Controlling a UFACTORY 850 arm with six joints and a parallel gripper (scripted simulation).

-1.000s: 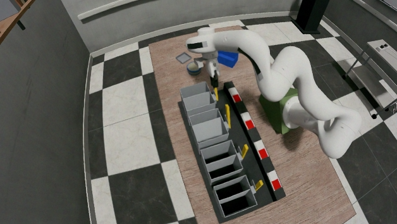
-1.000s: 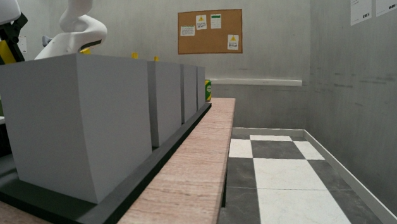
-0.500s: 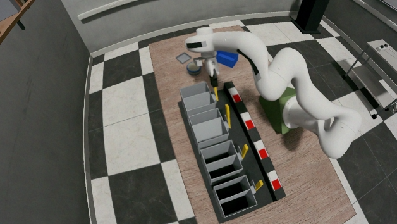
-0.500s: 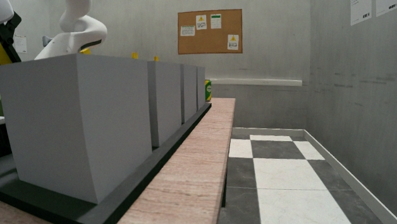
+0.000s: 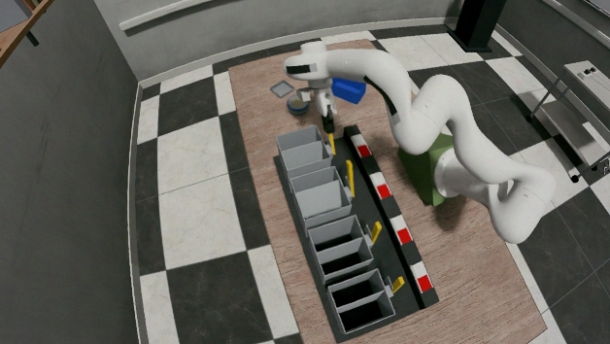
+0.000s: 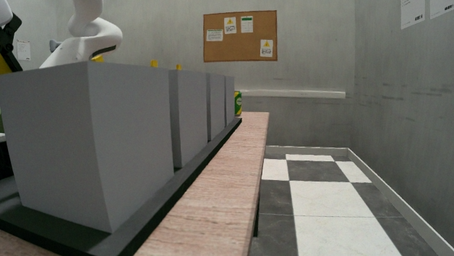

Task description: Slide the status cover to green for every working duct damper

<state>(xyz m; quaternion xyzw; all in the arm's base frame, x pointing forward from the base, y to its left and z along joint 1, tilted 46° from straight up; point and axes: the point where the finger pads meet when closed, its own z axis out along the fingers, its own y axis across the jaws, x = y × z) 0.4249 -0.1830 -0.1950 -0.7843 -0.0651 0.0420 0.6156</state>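
Note:
Four grey duct dampers stand in a row on a black base (image 5: 384,253): the far one (image 5: 303,151) (image 6: 90,141), the second (image 5: 321,194), the third (image 5: 340,248) and the near one (image 5: 361,301). Each has a yellow lever on its right side. My gripper (image 5: 328,123) (image 6: 9,43) is shut on the top of the far damper's lever (image 5: 331,144) (image 6: 3,68). The far two dampers show grey blades inside; the near two look dark inside. On the slider strip (image 5: 411,252), all four sliders show red, such as the far one (image 5: 364,151) and the near one (image 5: 424,283), each with its white cover beside it.
A blue box (image 5: 349,90), a bowl (image 5: 297,104) and a grey square tile (image 5: 282,88) lie beyond the dampers near my wrist. The arm's green base (image 5: 424,170) stands right of the strip. A green and yellow can (image 6: 237,103) stands past the last damper.

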